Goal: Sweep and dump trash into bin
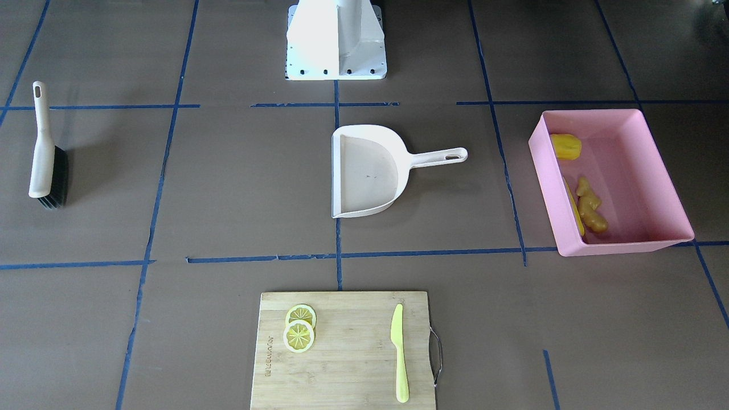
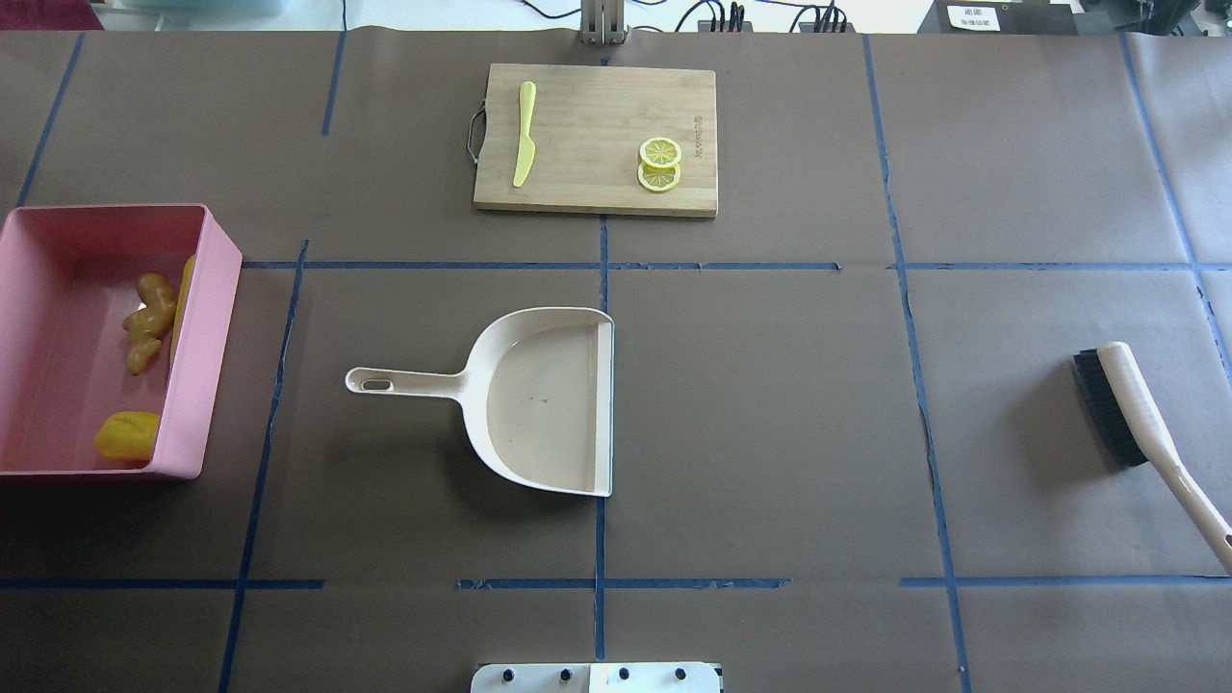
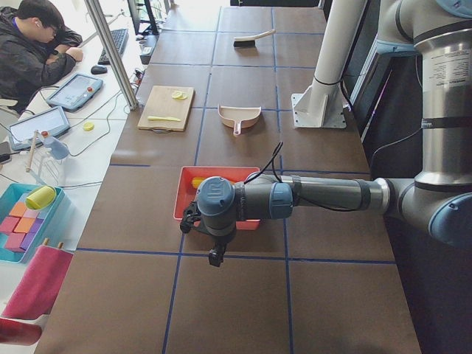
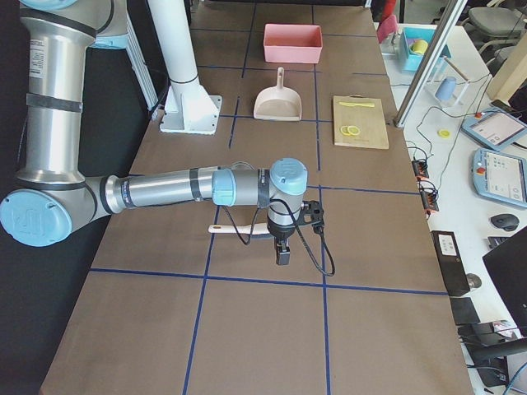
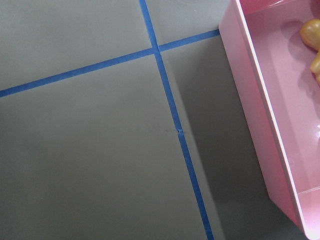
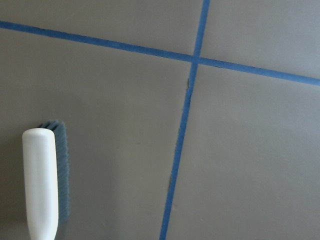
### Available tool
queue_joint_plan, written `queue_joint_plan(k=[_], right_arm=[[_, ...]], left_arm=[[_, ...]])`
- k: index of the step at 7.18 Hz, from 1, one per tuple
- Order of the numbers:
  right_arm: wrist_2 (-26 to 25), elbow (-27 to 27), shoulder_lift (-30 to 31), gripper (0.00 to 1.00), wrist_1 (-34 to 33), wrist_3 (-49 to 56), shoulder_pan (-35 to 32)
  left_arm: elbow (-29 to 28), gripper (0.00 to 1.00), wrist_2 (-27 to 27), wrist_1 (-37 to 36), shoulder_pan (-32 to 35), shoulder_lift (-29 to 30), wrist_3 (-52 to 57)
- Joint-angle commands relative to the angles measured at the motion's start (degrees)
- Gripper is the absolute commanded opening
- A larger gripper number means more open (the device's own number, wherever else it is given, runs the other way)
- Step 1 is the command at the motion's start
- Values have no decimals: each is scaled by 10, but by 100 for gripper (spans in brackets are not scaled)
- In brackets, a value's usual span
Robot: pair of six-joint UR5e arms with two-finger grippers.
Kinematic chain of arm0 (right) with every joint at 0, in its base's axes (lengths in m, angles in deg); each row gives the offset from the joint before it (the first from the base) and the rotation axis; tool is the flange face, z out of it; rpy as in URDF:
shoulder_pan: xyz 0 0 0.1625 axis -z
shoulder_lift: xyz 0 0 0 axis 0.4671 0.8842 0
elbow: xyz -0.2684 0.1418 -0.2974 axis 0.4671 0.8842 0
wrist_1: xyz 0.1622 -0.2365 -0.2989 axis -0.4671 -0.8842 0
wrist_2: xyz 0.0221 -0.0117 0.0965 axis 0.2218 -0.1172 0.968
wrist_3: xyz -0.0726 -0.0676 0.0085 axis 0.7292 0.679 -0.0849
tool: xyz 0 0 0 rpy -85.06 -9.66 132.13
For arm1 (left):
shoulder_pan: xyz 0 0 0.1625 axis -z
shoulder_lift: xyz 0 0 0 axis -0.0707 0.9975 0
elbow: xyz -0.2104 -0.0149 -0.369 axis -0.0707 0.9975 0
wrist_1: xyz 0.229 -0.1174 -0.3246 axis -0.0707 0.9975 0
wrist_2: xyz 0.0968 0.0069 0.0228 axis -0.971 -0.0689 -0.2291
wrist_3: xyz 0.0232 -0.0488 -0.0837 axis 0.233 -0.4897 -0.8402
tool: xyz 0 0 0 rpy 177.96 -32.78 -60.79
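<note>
The pink bin stands on the robot's left side of the table; it also shows in the overhead view. Inside it lie the corn cob along one wall, the rounded yellow lump and the tan ginger root. My left gripper hangs just beside the bin, outside it; I cannot tell if it is open or shut. My right gripper hangs near the brush; I cannot tell its state. The left wrist view shows the bin's wall and a bit of ginger.
An off-white dustpan lies mid-table with nothing in it, its handle toward the bin. The brush lies flat on the robot's right. A wooden cutting board at the far edge carries lemon slices and a yellow-green knife.
</note>
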Motion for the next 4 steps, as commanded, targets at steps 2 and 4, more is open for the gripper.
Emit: queue_joint_plan(k=[2,4], right_arm=[[-8,20,1,100,-41,36,-41],[-9,24,7,100,-38,28,-41]], left_arm=[[2,100,3,1,-1,8,1],[2,100,5,4,-1,12,1]])
